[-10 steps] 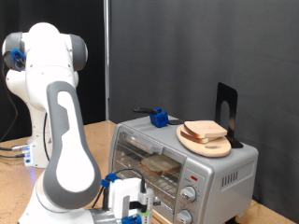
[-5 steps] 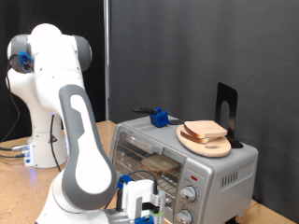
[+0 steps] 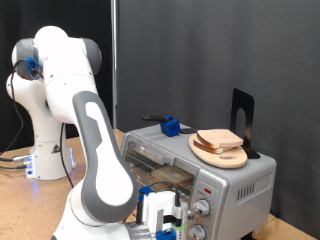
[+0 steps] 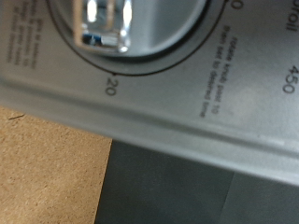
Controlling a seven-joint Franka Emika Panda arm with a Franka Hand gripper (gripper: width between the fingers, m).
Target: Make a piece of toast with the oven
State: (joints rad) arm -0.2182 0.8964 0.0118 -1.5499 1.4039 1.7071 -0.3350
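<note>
Hovering claw (image 3: 165, 215) faces the oven (image 3: 235, 180) knobs (image 3: 203, 208).

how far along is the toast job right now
Done: one slice of bread already lies on the rack inside the oven, seen through the glass door. In hand: the gripper is low at the oven's front by its knobs; the wrist view shows a dial with printed numbers up close. Left: two more slices sit on the round board on top, untouched.
</note>
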